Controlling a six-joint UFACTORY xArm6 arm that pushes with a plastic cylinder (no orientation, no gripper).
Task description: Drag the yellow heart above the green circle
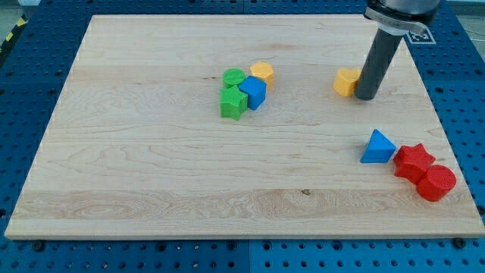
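Observation:
The yellow heart [347, 81] lies on the wooden board at the upper right. My tip [366, 97] stands right against the heart's right side; the rod hides the heart's right edge. The green circle [234, 77] lies near the board's upper middle, well to the left of the heart, at about the same height in the view. The circle is the upper left piece of a tight cluster of blocks.
In the cluster, a yellow hexagon [262, 72] is right of the green circle, a blue cube [253, 93] below right and a green star [232, 105] below. A blue triangle [377, 147], a red star [413, 161] and a red circle [436, 183] lie at the lower right.

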